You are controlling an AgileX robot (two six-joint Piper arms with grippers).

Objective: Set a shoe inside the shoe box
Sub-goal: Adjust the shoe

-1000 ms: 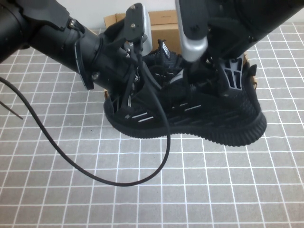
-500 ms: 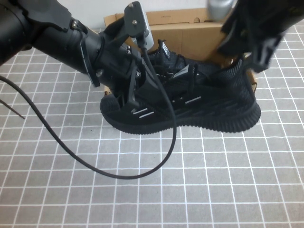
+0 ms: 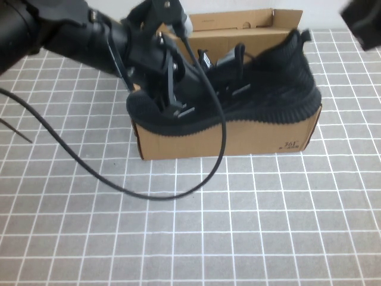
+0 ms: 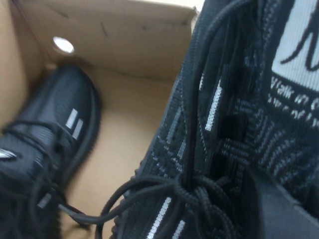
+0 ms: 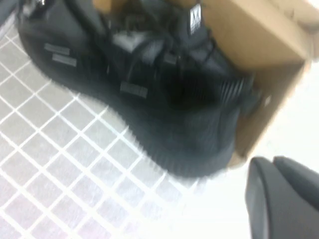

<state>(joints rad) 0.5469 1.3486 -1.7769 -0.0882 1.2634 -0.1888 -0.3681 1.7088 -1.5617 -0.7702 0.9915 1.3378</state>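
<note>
A gridded surface (image 3: pixel 238 238) carries an open cardboard box (image 3: pixel 238 140). The shoe (image 3: pixel 262 89) hangs over the box's front wall, toe toward the robot's left, with a second black shoe (image 4: pixel 45 149) lying inside on the box floor. The left gripper (image 3: pixel 169 98) has its fingers clenched on the shoe near the toe. The right gripper (image 5: pixel 281 196), fingers closed on nothing, sits off beyond the box's right end.

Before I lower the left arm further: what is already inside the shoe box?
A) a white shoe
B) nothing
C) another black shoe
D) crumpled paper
C: the left wrist view shows a second black shoe lying on the floor of the shoe box, beside the shoe the left gripper carries.
</note>
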